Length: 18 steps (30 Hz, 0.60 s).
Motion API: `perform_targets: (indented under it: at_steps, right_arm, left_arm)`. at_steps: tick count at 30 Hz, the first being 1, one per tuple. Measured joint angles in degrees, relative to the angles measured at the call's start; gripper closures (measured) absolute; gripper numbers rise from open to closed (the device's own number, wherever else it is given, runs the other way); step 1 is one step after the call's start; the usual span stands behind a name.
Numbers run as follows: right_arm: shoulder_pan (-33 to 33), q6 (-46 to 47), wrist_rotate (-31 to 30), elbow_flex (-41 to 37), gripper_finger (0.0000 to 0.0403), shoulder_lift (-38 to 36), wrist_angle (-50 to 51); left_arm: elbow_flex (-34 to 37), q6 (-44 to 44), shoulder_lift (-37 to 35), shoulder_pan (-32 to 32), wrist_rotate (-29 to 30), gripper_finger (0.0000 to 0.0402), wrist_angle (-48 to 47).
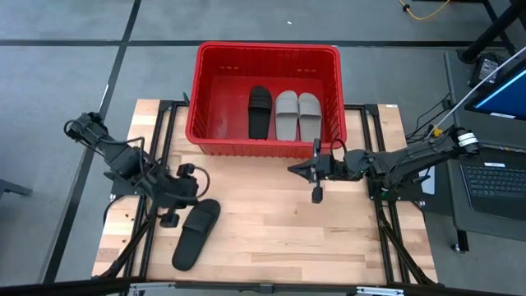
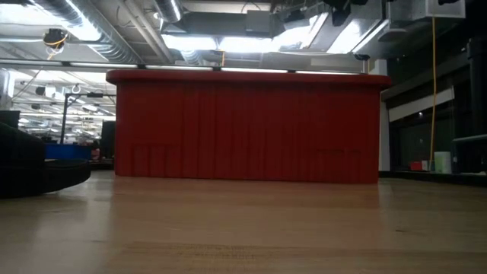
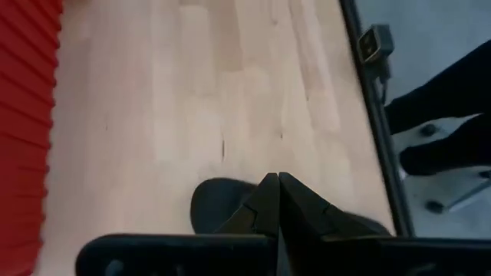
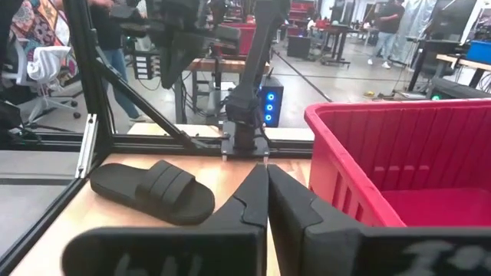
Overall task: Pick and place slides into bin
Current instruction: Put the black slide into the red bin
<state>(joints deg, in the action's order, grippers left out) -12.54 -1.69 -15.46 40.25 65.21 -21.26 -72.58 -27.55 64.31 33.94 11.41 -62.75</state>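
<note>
One black slide [image 1: 196,233] lies flat on its sole on the wooden table, near the front left. It also shows in the right wrist view [image 4: 153,192] and under my fingers in the left wrist view [image 3: 217,204]. The red bin [image 1: 266,54] stands at the table's far edge. In it lie another black slide [image 1: 260,111] and two grey slides [image 1: 297,113], side by side. My left gripper [image 1: 200,194] is shut and empty, over the far end of the black slide on the table. My right gripper [image 1: 293,170] is shut and empty, in front of the bin.
The bin's near wall [image 2: 243,125] fills the low view. Black frame rails [image 1: 164,123] run along the table's left and right sides. A laptop [image 1: 497,177] sits beyond the right edge. Bare wood [image 1: 279,238] lies between the two grippers.
</note>
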Motion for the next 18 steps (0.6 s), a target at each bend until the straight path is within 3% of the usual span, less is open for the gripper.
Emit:
perform_targets:
  at_steps: [6,18]
  right_arm:
    - [-0.4,-0.1,-0.1,0.0,0.0398,-0.3,-0.2]
    - [-0.4,0.0,-0.1,0.0,0.0398,-0.3,-0.2]
  left_arm:
    - [0.0,-3.2,2.6,5.8,2.1,0.0400,-0.8]
    - [-0.5,-24.6,11.5,18.3,3.8,0.0399,-1.8]
